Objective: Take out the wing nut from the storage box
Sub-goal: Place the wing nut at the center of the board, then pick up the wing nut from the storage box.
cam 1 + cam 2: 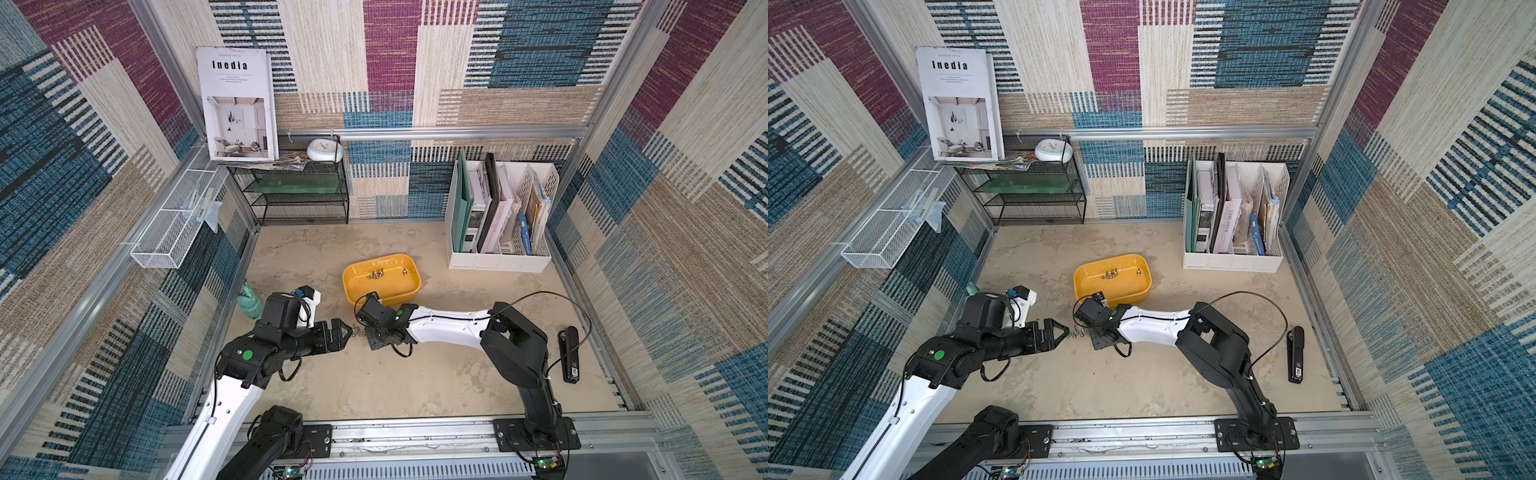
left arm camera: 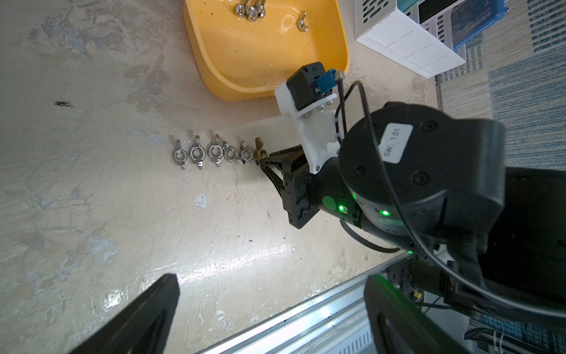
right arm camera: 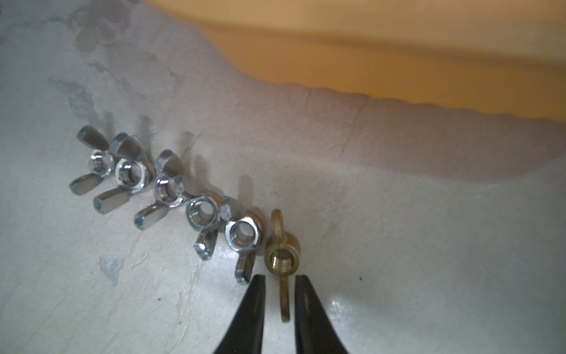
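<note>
Where the two arms meet over the table (image 2: 122, 214), the left gripper (image 2: 274, 277) stands wide open and empty. Facing it, the right gripper (image 3: 280, 277) is parted slightly, its fingers either side of one wing of the brass wing nut (image 3: 283, 256) without touching it. That nut lies on the table, ending a row of five silver wing nuts (image 3: 162, 190). Beyond, the yellow tub (image 2: 263, 55) holds a few more nuts (image 2: 250, 11).
</note>
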`<state>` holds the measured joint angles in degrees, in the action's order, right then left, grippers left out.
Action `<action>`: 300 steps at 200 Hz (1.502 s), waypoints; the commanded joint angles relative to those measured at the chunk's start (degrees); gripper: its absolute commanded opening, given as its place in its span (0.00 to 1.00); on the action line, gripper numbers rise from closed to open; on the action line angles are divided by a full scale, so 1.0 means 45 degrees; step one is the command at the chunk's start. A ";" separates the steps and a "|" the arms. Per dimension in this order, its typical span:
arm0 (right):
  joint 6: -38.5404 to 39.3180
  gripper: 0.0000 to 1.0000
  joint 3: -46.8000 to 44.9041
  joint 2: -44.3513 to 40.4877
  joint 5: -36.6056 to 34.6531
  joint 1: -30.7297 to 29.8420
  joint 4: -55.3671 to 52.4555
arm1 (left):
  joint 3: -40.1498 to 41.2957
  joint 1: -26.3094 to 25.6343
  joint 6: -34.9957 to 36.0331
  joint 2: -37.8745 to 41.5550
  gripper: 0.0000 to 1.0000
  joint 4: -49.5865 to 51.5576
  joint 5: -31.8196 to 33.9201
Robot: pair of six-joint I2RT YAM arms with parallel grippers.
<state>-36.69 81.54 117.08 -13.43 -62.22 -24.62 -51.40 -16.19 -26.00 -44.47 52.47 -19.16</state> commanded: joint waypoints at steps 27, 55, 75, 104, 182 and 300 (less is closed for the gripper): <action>0.0192 0.38 0.0222 -0.0795 -0.0541 0.0017 -0.0399 | -0.0175 0.0003 0.0247 -0.0192 0.99 0.0112 0.0228; 0.0432 0.47 0.0588 -0.1216 -0.1030 0.0242 -0.0846 | -0.0459 0.0008 0.0381 -0.0448 0.99 0.0098 0.0409; 0.0751 0.55 0.0874 -0.1463 -0.1078 0.0656 -0.1001 | -0.0643 0.0005 0.0391 -0.0739 0.99 -0.0049 0.0391; 0.1453 0.68 0.1530 -0.1586 -0.1135 0.1339 -0.1057 | -0.0833 0.0003 0.0205 -0.1213 0.99 -0.0420 0.0342; 0.3027 1.00 0.3781 0.0205 -0.0345 0.3477 -0.1316 | -0.1429 0.0006 -0.0297 -0.2706 0.99 -0.1456 0.0136; 0.3202 0.79 0.5810 0.2753 0.0106 0.4839 -0.1890 | -0.2142 0.0003 -0.0588 -0.4421 0.99 -0.2942 -0.0022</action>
<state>-22.04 106.24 128.20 -12.78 -40.82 -31.31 -60.31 -16.21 -28.01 -63.53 42.15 -19.20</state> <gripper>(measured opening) 0.825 0.991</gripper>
